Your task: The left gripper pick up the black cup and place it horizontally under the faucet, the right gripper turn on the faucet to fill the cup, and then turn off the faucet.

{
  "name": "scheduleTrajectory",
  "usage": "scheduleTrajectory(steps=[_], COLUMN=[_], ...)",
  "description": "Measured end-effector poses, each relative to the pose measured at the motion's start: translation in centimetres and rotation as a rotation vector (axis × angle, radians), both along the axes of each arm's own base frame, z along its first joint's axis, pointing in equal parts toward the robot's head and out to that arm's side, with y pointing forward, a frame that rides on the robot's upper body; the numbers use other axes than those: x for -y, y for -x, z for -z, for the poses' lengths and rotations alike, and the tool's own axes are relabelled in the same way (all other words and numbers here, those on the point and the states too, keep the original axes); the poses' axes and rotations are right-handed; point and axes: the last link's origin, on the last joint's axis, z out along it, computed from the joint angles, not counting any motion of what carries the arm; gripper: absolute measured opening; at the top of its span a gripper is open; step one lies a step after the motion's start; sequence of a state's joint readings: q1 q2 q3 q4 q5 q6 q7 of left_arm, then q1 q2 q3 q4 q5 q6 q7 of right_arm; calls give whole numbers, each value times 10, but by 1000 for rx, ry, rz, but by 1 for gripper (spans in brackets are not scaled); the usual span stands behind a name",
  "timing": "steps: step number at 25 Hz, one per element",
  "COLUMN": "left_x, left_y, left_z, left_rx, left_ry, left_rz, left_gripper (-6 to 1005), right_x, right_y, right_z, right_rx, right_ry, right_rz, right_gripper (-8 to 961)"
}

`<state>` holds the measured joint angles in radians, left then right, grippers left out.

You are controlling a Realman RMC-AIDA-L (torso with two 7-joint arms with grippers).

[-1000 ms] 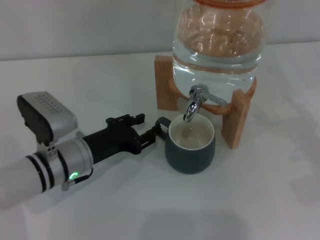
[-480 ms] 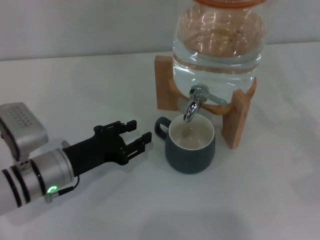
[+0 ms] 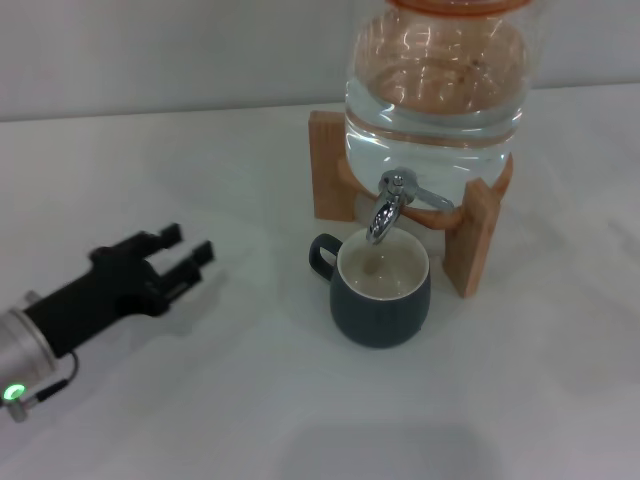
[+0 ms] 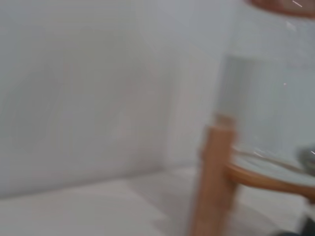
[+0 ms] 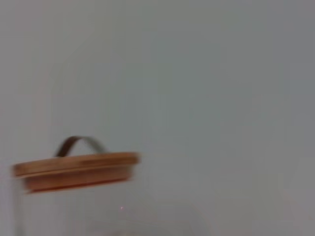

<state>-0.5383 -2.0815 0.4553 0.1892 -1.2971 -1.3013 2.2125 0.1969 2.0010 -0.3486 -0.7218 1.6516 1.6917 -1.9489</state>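
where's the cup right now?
In the head view the black cup stands upright on the table, right under the faucet spout, in front of the jar's wooden stand. The left gripper is open, off to its left.

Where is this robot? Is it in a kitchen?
Probably not a real kitchen. It looks like a test table: a plain white tabletop and bare wall, holding only a glass water jar on a wooden stand and a black cup.

Glass jar (image 4: 268,108) rests on wooden stand (image 4: 212,182).
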Motion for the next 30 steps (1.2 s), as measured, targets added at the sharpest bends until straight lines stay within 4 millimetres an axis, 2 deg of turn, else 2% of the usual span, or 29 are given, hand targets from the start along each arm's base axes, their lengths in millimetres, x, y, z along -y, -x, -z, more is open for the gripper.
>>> scheduleTrajectory(steps=[7,8,10,13,17,23,30], left_x=[2,4,5,8,9,9,7], left_y=[30,37,39,49,53,53,52], left_z=[-38,-49,-52,-67,-74,-74,-73], left_rx=[63,71,74,86,85,82,75], left_ry=[-219,-275,-292,-363,-391,-391,-390], left_rz=[-135,-161,-170,-205,-212,-212,-212], left_gripper=[535,535,535,534,534,534,534], right_x=[-14,-17,-18,-22,-25,-36,-47], right_y=[42,55,58,75,89,97,105], right_z=[16,25,27,42,59,80,94], right_rx=[73,89,93,119,132,158,195], right_ry=[270,351,374,474,556,597,617], right_rz=[-134,-170,-180,-230,-272,-249,-221], right_gripper=[807,807,807,807,806,806,804])
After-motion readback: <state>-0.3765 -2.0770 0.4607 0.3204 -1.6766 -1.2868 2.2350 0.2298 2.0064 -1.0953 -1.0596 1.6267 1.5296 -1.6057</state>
